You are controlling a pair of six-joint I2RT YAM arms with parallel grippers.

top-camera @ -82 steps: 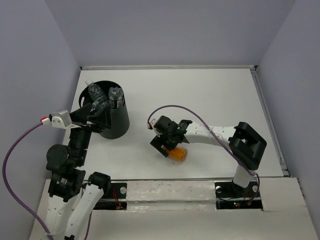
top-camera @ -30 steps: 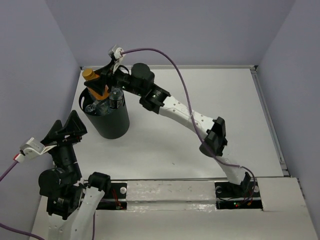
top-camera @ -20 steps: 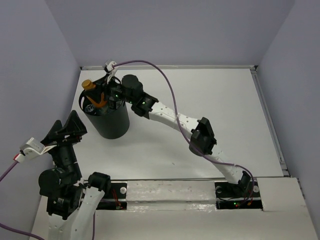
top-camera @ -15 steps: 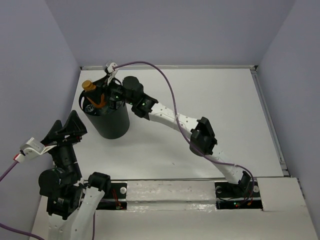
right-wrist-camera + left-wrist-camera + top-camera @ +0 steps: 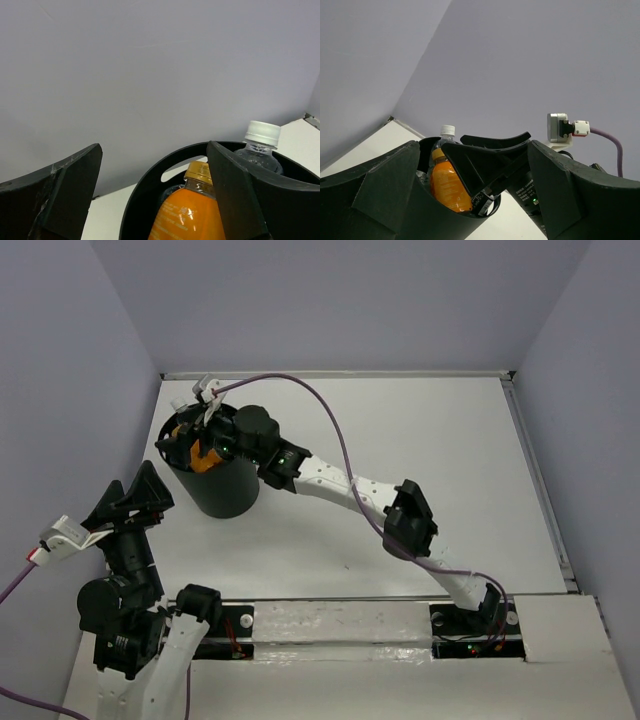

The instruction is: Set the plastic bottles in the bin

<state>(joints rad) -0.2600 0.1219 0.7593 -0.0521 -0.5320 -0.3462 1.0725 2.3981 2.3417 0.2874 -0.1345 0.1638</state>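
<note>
Claw on right point(image 5: 153, 145) opened; orange bottle point(image 5: 187, 215) now in bin point(image 5: 225, 495).

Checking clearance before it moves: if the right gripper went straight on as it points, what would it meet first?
Most likely the orange bottle, sitting in the bin between its jaws; depth is hard to judge.

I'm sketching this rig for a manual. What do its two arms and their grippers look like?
The left arm and right arm have white shells and black joints. The left gripper and right gripper each carry two broad, black, wedge-shaped jaws. A purple cable runs to a small white camera block at each wrist. Small green lights glow on the right arm.
</note>
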